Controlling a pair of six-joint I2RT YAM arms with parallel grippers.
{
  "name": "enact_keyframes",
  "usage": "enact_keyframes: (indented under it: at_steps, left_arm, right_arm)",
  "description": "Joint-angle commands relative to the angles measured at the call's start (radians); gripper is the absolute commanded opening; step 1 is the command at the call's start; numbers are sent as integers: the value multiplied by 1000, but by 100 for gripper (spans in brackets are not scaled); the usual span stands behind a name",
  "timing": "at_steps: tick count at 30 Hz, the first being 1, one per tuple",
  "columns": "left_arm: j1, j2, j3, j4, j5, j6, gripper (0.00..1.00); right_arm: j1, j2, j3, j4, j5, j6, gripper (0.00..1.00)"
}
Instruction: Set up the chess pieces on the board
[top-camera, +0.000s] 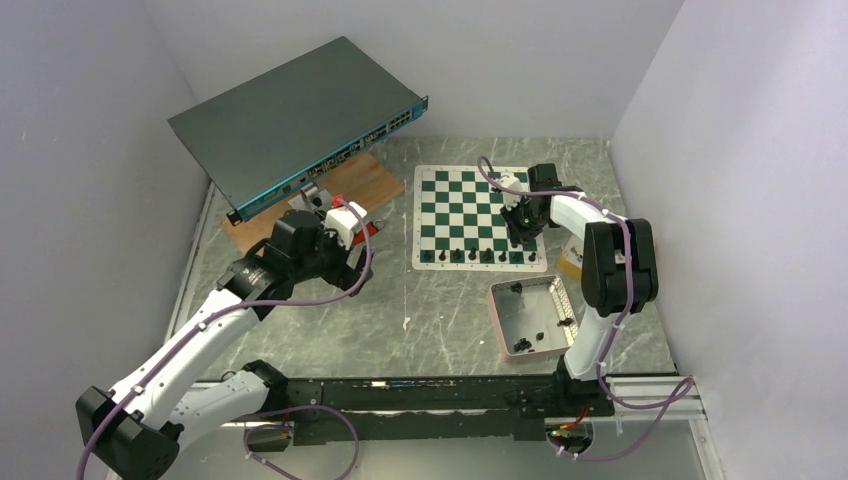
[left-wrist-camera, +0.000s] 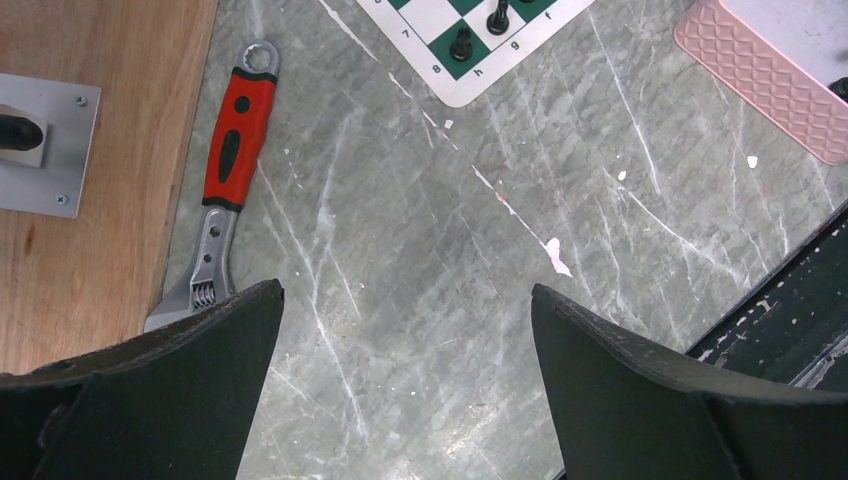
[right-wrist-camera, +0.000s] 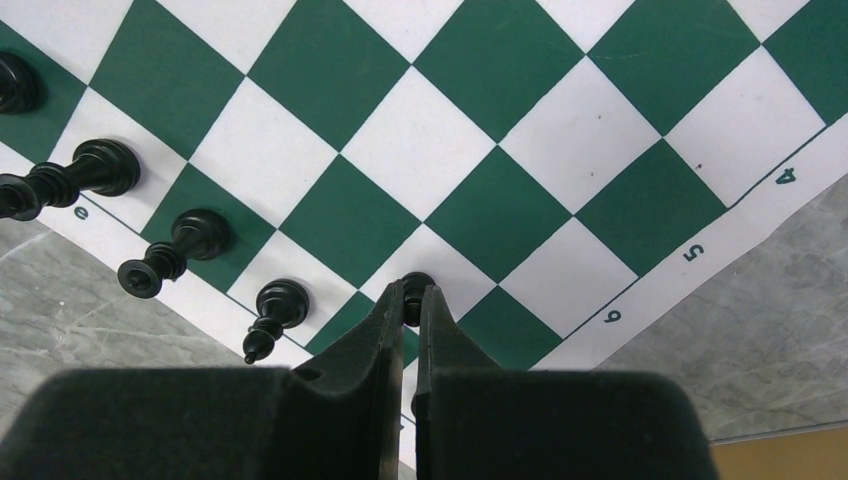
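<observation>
Though tiny, piece (right-wrist-camera: 418, 282) inside end effector (right-wrist-camera: 413, 295)

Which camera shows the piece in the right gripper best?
Right wrist: the chess piece sits pinched in the right gripper over the board. Top external hides it under that gripper; left wrist misses it.

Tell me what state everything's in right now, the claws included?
Left gripper: open, holding nothing.
Right gripper: shut on a chess piece over the board.
Board: flat, one row of pieces standing.
Tray: holding a few loose pieces.
Wrench: lying flat, untouched.
</observation>
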Motion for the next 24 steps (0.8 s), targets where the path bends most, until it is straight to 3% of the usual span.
enact_keyframes:
  at_steps: [1,14,24]
  left_arm:
    - [9,-16,1,22,16,-3,100]
    - [9,-17,0,23,16,-3,100]
    - [9,-17,-1,22,10,-3,100]
  right_arm:
    - [3,9,33,-7,-18,8,6]
    - [5,6,19,29,1,24,12]
    - [1,-59,27,32,-12,38,32]
